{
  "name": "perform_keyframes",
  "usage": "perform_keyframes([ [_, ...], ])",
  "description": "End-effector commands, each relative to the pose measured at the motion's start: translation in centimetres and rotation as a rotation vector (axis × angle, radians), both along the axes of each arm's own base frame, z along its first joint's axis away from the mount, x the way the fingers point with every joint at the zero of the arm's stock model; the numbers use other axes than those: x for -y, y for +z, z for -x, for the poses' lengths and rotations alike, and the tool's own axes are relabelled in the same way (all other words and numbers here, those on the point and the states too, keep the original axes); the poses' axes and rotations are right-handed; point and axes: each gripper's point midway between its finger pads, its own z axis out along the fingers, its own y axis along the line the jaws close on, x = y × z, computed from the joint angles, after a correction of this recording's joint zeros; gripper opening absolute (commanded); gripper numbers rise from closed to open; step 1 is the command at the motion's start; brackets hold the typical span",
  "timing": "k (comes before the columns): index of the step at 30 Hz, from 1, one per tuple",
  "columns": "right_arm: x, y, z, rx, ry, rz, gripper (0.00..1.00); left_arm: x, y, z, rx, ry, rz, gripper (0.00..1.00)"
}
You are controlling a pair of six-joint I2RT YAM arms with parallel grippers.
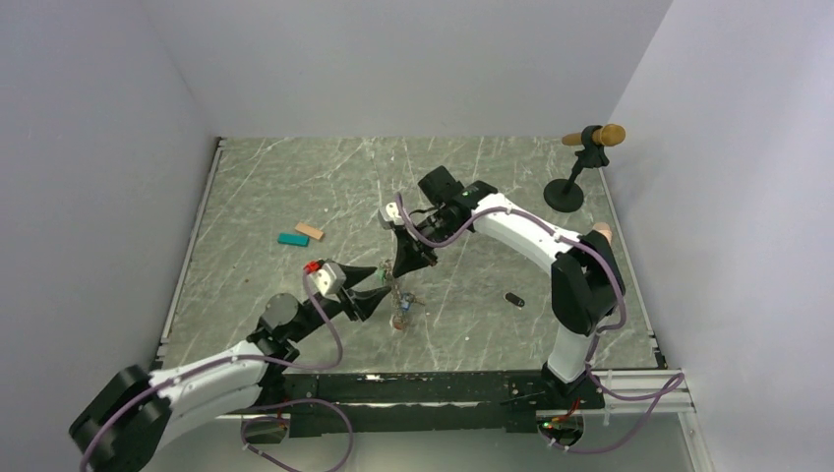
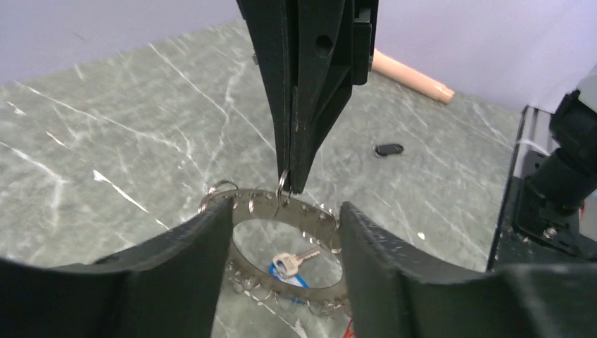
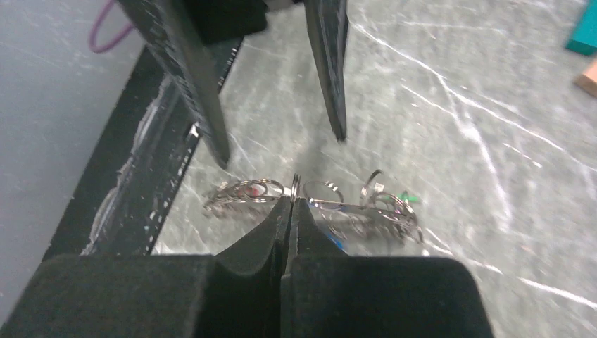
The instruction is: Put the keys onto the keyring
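Nearest the lens, a black metal mounting rail [image 1: 423, 388] carries both white-and-black arms, each trailed by purple cables [image 1: 334, 344]. Beyond it spreads a grey-green, white-veined marble-pattern tabletop [image 1: 246, 187], enclosed on three sides by plain pale lavender walls [image 1: 413, 59].

At mid-table the left gripper [image 2: 285, 211] has its jaws parted, with one black finger on either side of the keyring [image 2: 262, 203], a dark grey flat metal loop fringed with small wire rings. Whether the fingers touch it cannot be told. The right gripper [image 3: 291, 203] points down at the loop's far rim, its jaws pressed together on one small wire ring there. Inside the loop lies a small silver-bladed key [image 2: 297, 258] with blue beneath it. Green and red specks show among the wire rings in the right wrist view.

To the right, well apart, a small black key [image 1: 514, 299] fob lies alone on the marble. Farther back on the left, a teal rectangular block [image 1: 293, 239] sits just beside a tan rectangular block [image 1: 310, 231]. At the far right corner a black round-based stand [image 1: 565, 195] holds a tan rod [image 1: 610, 134] at its top.
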Motion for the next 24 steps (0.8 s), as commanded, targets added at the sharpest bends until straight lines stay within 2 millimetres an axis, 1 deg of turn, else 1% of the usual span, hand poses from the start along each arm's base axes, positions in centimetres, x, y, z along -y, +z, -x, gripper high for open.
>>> perform_keyframes([
  [1, 2.1, 3.1, -1.3, 0.172, 0.016, 0.111, 0.00, -1.7, 1.7, 0.1, -0.009, 0.069, 0.035, 0.70],
  [2, 2.8, 3.5, -1.3, 0.200, 0.030, 0.153, 0.00, -2.0, 1.9, 0.3, -0.008, 0.075, 0.033, 0.74],
  [4, 4.1, 4.0, -1.2, 0.253, 0.061, 0.235, 0.00, -2.6, 3.1, 1.0, 0.020, 0.071, 0.029, 0.78],
  [6, 5.0, 4.3, -1.0, 0.316, 0.077, 0.302, 0.00, -2.9, 4.1, 1.7, 0.056, 0.053, 0.011, 0.80],
  [9, 5.9, 4.1, -0.6, 0.471, 0.106, 0.390, 0.00, -2.9, 5.2, 2.5, 0.112, 0.017, -0.024, 0.81],
  [10, 6.1, 4.0, -0.4, 0.541, 0.130, 0.427, 0.00, -2.7, 5.9, 2.9, 0.152, -0.007, -0.020, 0.80],
  [11, 6.2, 4.2, -0.2, 0.593, 0.146, 0.449, 0.00, -2.3, 6.2, 3.2, 0.181, -0.039, -0.027, 0.78],
  [12, 6.4, 4.5, -0.2, 0.633, 0.154, 0.463, 0.00, -1.9, 6.9, 3.4, 0.227, -0.062, -0.031, 0.77],
  [14, 6.5, 5.4, 0.2, 0.682, 0.175, 0.475, 0.00, -1.2, 7.6, 3.5, 0.264, -0.100, -0.057, 0.76],
  [19, 6.2, 6.9, 0.7, 0.725, 0.177, 0.482, 0.00, 1.1, 8.2, 2.9, 0.288, -0.162, -0.114, 0.69],
  [24, 5.6, 7.5, 1.1, 0.712, 0.150, 0.448, 0.00, 2.9, 8.2, 2.8, 0.290, -0.195, -0.094, 0.57],
])
